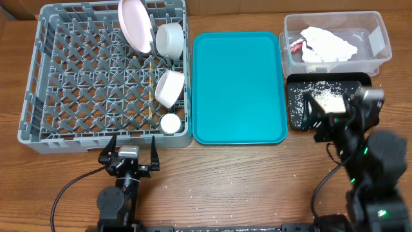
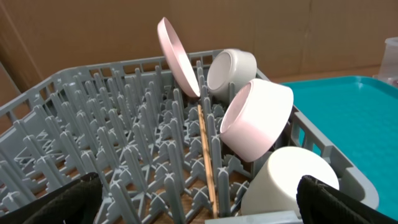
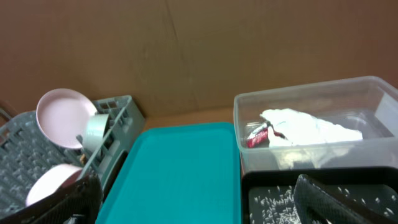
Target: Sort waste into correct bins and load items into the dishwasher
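The left jaws and the right jaws stand released, grasping nothing. The dish rack [image 1: 45,77] holds the plate [image 1: 134,24], two bowls [image 1: 170,37], cup [image 1: 170,123] and chopsticks [image 1: 150,90]. The napkin [image 1: 328,44] and red wrapper [image 1: 297,46] lie in the clear tub [image 1: 380,26]. Rice [image 1: 299,106] lies scattered in the black tray [image 1: 295,82].

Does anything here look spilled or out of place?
Mostly tidy. White rice grains lie scattered across the black tray, contained within it. A few white specks sit on the bare table nearby, too small to identify.
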Controlling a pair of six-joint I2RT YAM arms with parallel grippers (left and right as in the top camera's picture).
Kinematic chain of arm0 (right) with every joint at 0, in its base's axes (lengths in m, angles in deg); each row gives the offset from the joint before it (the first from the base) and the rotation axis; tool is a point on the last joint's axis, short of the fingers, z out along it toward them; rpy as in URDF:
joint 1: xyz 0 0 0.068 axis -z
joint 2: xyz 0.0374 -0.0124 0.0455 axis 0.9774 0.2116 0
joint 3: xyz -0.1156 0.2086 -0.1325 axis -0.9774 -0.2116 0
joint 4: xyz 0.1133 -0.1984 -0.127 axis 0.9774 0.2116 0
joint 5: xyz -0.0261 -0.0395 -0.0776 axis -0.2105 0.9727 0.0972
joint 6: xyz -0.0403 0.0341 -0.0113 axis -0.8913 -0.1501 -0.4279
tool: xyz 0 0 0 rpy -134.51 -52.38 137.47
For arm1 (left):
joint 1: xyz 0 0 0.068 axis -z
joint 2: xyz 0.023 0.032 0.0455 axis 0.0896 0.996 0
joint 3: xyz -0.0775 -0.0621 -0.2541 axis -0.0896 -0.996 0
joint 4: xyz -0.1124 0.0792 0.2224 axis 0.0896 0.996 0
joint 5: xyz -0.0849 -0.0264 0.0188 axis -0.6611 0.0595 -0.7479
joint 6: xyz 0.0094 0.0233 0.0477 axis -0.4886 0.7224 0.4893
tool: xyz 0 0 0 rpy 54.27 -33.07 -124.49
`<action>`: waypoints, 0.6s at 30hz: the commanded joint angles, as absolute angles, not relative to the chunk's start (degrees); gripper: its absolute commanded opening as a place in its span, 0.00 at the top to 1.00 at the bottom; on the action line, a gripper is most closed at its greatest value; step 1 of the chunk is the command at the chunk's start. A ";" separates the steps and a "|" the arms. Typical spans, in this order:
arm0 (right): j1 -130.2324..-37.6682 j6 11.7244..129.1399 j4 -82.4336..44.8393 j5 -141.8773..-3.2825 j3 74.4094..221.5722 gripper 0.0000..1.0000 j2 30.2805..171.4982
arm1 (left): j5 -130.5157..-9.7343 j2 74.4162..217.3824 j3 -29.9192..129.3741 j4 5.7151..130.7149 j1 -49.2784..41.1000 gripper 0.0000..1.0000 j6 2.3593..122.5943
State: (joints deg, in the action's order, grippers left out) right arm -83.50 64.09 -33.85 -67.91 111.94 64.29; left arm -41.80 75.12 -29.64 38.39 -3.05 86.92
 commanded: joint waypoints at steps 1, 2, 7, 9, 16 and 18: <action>-83.15 63.92 -41.15 -67.13 101.10 0.00 56.68 | -41.19 74.50 -29.88 38.28 -3.66 0.00 87.80; -82.96 63.94 -44.73 -67.00 96.92 0.00 53.93 | -41.19 74.50 -29.88 38.28 -3.66 0.00 87.80; -81.99 63.96 -53.78 -67.13 81.38 0.00 40.36 | -41.19 74.50 -29.88 38.28 -3.66 0.01 87.80; -81.82 64.01 -53.95 -67.17 78.80 0.00 36.93 | -41.19 74.50 -29.88 38.28 -3.66 0.00 87.80; -81.10 63.96 -52.60 -67.17 77.32 0.00 32.01 | -41.19 74.50 -29.88 38.28 -3.66 0.00 87.80; -81.01 63.96 -51.22 -67.17 77.32 0.00 31.09 | -41.19 74.50 -29.88 38.30 -3.66 0.00 87.80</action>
State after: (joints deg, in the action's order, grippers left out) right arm -81.51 64.03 -52.21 -67.52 77.45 32.68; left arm -41.80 75.09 -29.64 38.46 -3.05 86.92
